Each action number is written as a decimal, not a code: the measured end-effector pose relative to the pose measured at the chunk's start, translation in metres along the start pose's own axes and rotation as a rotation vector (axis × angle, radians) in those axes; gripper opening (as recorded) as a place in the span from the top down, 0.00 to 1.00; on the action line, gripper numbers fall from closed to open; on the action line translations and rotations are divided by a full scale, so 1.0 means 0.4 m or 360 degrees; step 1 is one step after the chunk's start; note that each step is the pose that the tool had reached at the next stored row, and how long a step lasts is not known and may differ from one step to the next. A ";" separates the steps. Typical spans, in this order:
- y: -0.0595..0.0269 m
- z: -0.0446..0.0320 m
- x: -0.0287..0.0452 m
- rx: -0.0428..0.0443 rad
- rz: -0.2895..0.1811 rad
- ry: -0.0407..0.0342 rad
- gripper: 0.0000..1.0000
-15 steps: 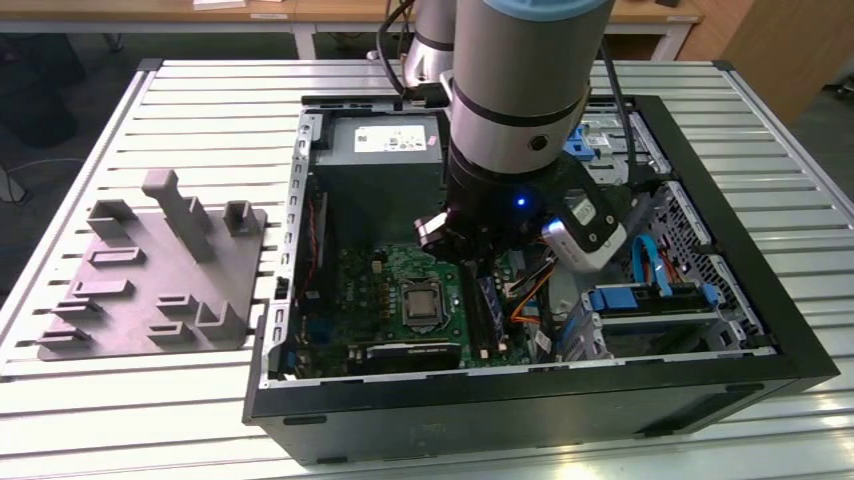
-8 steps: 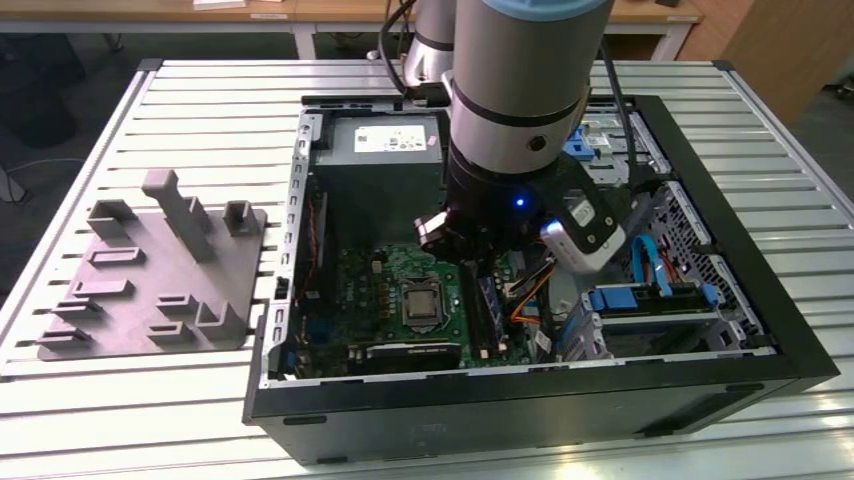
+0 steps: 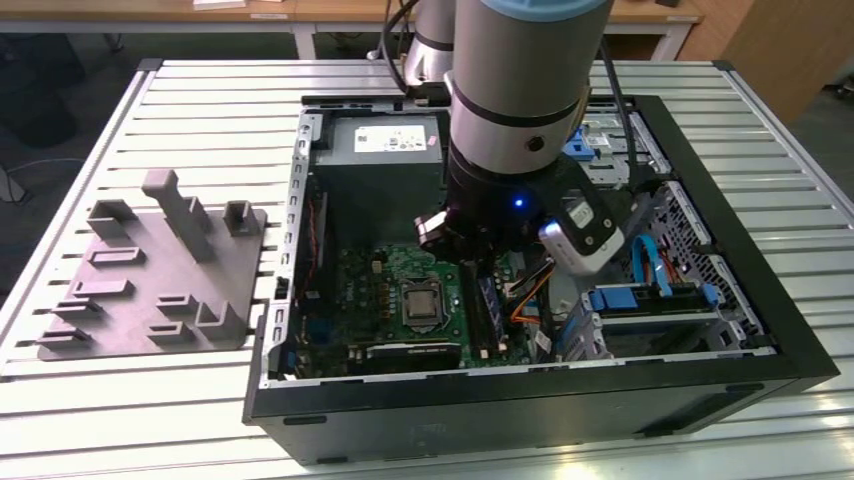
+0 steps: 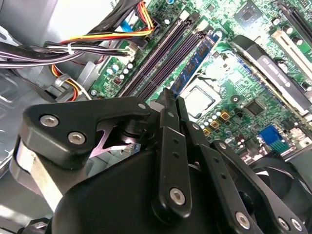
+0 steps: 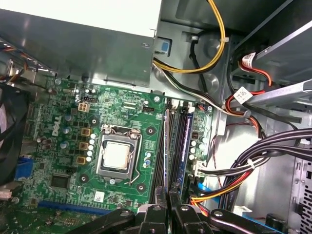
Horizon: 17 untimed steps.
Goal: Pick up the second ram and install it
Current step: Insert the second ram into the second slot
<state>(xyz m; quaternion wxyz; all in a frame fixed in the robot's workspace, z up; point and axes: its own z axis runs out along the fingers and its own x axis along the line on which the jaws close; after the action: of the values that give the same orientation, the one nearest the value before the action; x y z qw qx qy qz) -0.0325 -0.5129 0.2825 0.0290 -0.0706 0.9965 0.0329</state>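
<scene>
Inside the open computer case [image 3: 747, 330], the gripper [image 5: 168, 207] hangs over the green board [image 5: 63, 161], its fingers [image 5: 158, 214] clenched on the second ram [image 5: 166, 146], seen edge-on above the black slots [image 5: 180, 141]. The arm [image 3: 521, 110] hides the grasp in the exterior view.

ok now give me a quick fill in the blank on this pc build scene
1. The grey plastic fixture lies on the slatted metal table, to the exterior view's ___ of the open black computer case.
2. The square silver processor sits on a ___ circuit board.
3. The gripper hangs ___ the case, over the long black memory slots.

Missing words: left; green; inside
</scene>
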 end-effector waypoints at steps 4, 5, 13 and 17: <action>0.000 0.001 0.000 0.0002 0.0030 -0.0002 0.86; 0.000 0.001 0.000 0.0002 0.0038 -0.0002 0.86; 0.000 0.002 0.000 0.0007 0.0117 -0.0007 0.86; 0.000 0.003 0.000 0.0010 0.0162 -0.0010 0.86</action>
<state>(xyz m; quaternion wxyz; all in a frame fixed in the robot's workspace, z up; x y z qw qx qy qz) -0.0325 -0.5129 0.2814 0.0306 -0.0198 0.9988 0.0313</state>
